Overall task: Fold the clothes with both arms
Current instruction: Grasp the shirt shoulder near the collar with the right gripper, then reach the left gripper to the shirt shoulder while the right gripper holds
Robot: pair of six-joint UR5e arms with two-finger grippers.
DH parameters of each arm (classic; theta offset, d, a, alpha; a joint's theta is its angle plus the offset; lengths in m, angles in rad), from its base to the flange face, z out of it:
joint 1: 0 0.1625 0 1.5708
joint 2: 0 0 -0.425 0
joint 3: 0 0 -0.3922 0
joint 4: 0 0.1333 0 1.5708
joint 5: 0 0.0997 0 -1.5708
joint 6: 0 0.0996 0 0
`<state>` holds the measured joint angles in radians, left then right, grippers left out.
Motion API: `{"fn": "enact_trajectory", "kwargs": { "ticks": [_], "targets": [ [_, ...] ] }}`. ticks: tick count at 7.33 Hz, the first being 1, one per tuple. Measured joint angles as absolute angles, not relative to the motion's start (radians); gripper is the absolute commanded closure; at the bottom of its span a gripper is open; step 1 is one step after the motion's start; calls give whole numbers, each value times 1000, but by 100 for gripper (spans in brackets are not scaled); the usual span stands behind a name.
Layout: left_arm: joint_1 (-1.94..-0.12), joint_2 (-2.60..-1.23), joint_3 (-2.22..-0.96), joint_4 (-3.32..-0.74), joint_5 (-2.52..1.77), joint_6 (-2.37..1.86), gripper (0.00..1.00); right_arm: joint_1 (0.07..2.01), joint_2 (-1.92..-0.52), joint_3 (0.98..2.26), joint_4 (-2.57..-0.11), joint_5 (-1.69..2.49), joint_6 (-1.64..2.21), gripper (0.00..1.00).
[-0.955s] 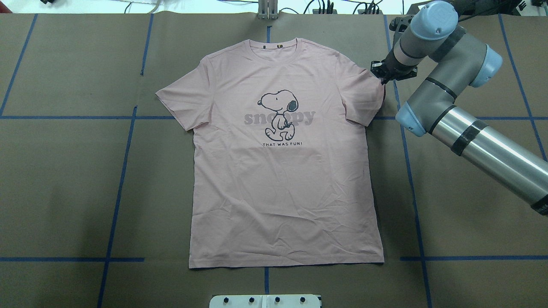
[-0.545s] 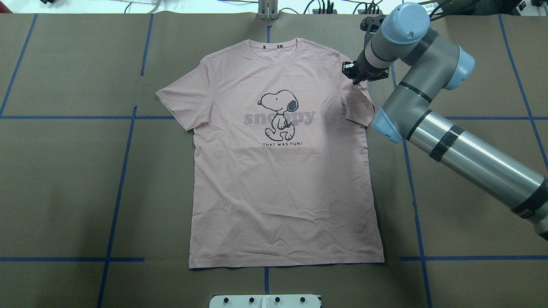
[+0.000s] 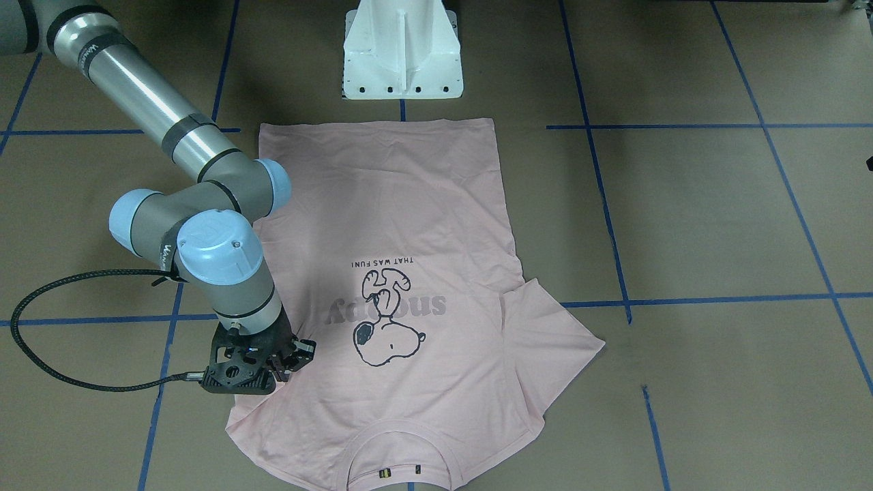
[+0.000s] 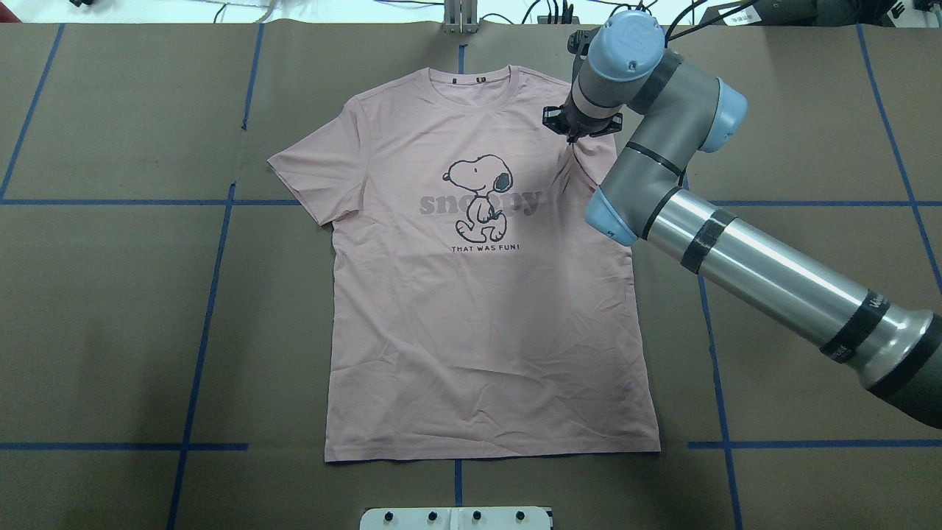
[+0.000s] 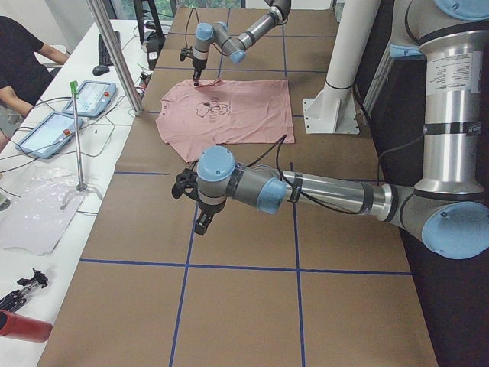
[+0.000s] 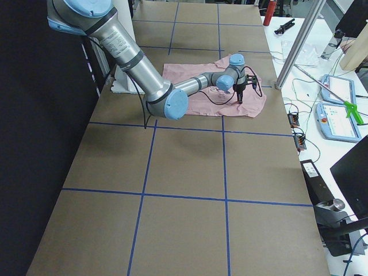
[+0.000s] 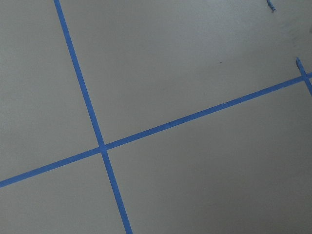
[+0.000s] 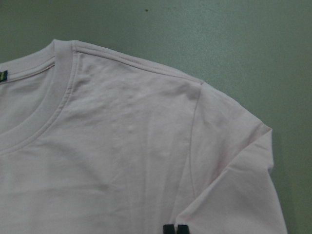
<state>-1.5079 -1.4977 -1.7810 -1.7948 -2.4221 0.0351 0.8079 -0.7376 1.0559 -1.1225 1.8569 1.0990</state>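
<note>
T-shirt (image 4: 486,331) lies flat and face up in the middle of the tabletop (image 4: 110,331), with the collar away from the robot and the hem toward its base. The right end effector (image 4: 572,138) is clamped on the edge of the sleeve (image 8: 234,161) on the robot's right. The wrist view shows its fingertips (image 8: 168,229) pressed together with pink cloth between them. That sleeve is raised and doubled inward over the shoulder, and wrinkles run from the grip toward the print.

The left end effector (image 5: 201,226) hangs over bare tabletop well apart from the shirt. Its wrist view shows only blue tape lines (image 7: 146,131), so I cannot tell whether it is open or closed.

Several things could go wrong from here:
- The hold looks thin — a pinch on the hem edge alone — so a quick pull could let the cloth slip out.
- Nothing pins the body, so a one-sided drag might slide the whole shirt and skew it.
- The fold line could come out slanted.
- The right arm's wrist sits over the cloth and might brush and rumple it.
</note>
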Motion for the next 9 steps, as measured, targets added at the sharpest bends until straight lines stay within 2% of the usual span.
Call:
{"fn": "enact_trajectory", "kwargs": {
  "ticks": [1, 2, 4, 6, 9],
  "targets": [
    [-1507, -1504, -1779, -1794, -2424, 9, 0, 807, -727, 1038, -1123, 1853, 1100, 65],
    [-1496, -1524, -1776, -1794, -2429, -70, 0, 807, -722, 1025, -1123, 1851, 1099, 1],
    [-1424, -1597, -1765, -1795, -2432, -236, 0, 809, -712, 1016, -1123, 1836, 1098, 0],
    [-1320, -1730, -1716, -1796, -2422, -374, 0, 820, -709, 1046, -1125, 1833, 1093, 0],
    [-1144, -1961, -1531, -1864, -2308, -644, 0, 884, -830, 1236, -1129, 1938, 1090, 0]
  ]
}}
